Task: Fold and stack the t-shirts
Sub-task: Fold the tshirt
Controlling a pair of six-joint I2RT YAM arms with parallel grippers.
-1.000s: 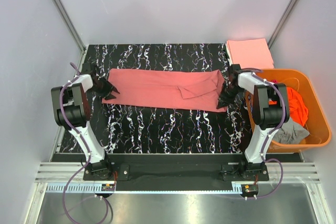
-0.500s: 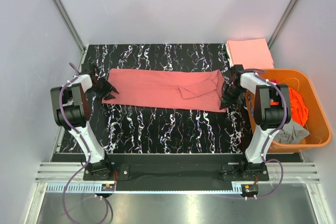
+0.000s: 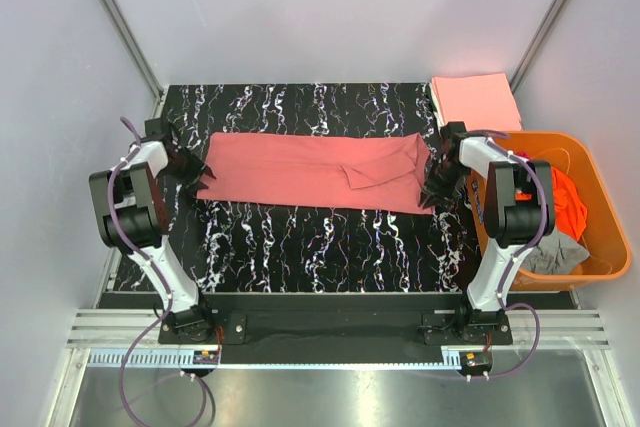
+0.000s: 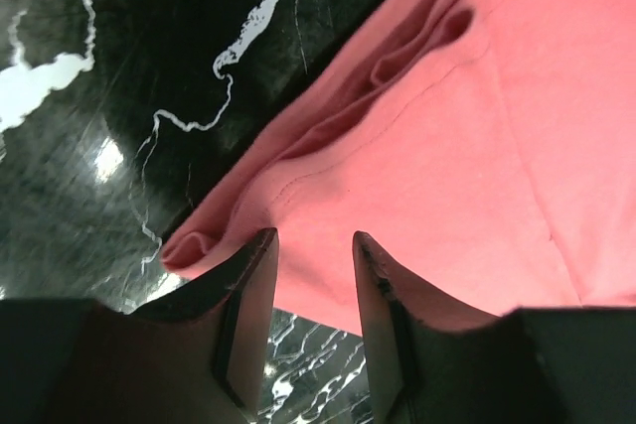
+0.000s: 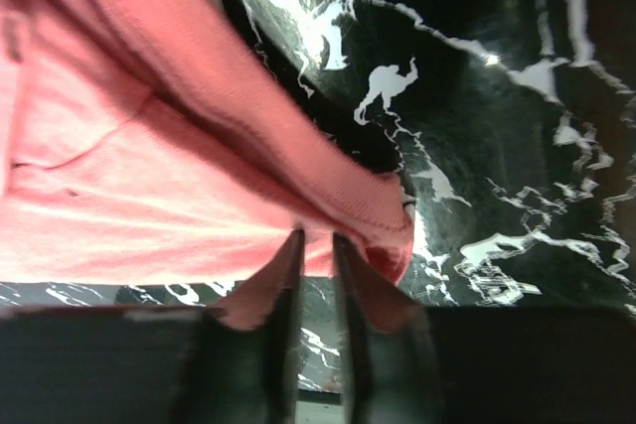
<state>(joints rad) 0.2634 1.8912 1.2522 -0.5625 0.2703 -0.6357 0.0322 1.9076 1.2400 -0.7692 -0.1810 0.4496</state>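
A salmon-pink t-shirt lies folded into a long strip across the black marble table. My left gripper is at its left end; in the left wrist view the jaws stand apart just over the shirt's edge and hold nothing. My right gripper is at the shirt's right near corner; in the right wrist view the jaws are almost together with the tips on the raised hem. A paler peach-pink shirt lies folded at the back right.
An orange plastic basket stands at the right edge, close to my right arm. It holds a bright orange shirt, a grey one and a bit of magenta cloth. Grey walls enclose the table.
My left gripper has drawn back to the left and up, off the shirt's left end. My right gripper has shifted slightly right. The shirt lies about as before.
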